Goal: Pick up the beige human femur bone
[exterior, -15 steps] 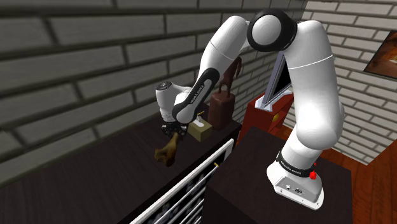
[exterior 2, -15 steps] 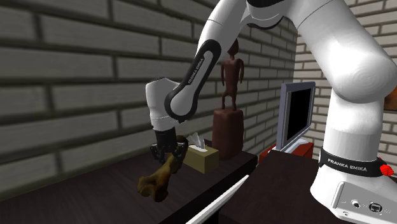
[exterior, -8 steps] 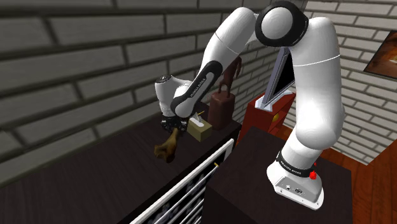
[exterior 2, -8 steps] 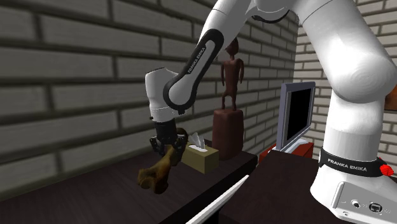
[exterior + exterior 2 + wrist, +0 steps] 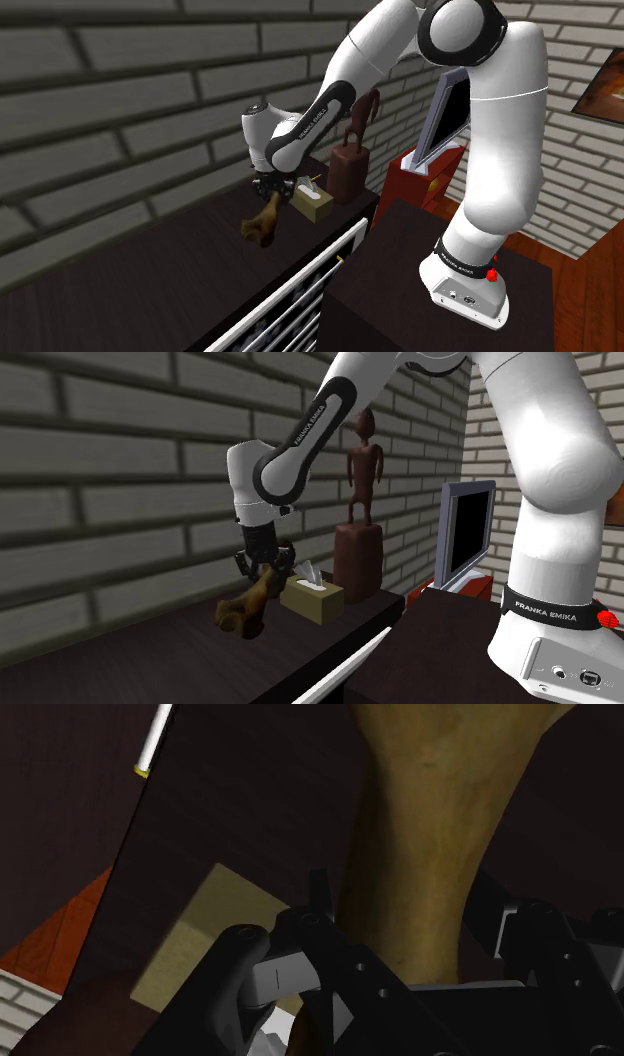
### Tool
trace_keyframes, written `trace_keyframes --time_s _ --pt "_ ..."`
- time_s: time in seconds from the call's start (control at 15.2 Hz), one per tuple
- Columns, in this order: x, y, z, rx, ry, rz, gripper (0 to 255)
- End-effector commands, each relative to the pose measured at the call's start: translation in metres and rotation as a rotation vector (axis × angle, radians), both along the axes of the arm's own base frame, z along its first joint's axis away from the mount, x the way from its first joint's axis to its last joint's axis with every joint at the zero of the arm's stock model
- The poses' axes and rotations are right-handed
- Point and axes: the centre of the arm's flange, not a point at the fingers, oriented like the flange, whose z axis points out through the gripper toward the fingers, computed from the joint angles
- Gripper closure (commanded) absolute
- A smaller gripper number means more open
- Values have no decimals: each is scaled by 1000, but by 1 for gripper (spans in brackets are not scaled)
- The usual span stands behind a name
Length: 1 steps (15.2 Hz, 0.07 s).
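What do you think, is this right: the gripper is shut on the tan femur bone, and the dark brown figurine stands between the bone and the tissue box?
Only the order is wrong. The gripper is shut on the femur bone, but the tissue box stands between the bone and the dark brown figurine, as the second exterior view shows.

A dark countertop point(image 5: 140, 285) runs from the lower left toward the middle of the shoulder view. At its far end stand a tan tissue box point(image 5: 313, 203) and a brown carved figure point(image 5: 349, 170), seemingly just apart.
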Motion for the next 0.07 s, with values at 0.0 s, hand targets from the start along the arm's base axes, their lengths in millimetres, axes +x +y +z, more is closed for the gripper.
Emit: trace_keyframes --time_s 0.0 --pt "0 0 4 0 -1 0 255"
